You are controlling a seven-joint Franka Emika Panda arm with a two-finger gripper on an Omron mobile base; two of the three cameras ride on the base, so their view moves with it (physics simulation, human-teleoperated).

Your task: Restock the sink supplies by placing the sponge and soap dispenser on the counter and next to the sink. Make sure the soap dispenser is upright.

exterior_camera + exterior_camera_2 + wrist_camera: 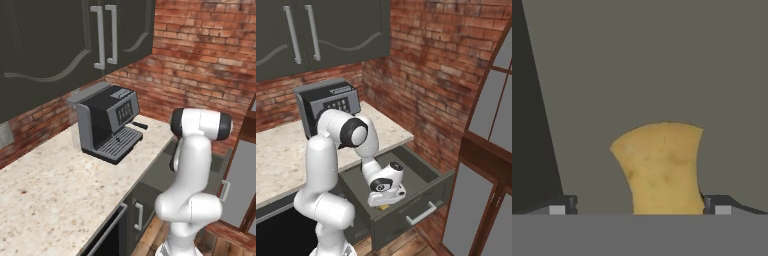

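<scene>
Brick walls and dark cabinets frame the left base view, where a coffee machine (110, 122) stands on the counter (45, 200). From the right base view, the arm reaches down into an open drawer (428, 192). Hand view: the pincer (640, 204) is spread wide, released, the sponge (659, 167) lying between its fingertips on the drawer floor.

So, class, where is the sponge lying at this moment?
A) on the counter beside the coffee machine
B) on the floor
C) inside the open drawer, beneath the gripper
C: the hand view shows the sponge on the grey drawer floor between the open gripper tips.
</scene>
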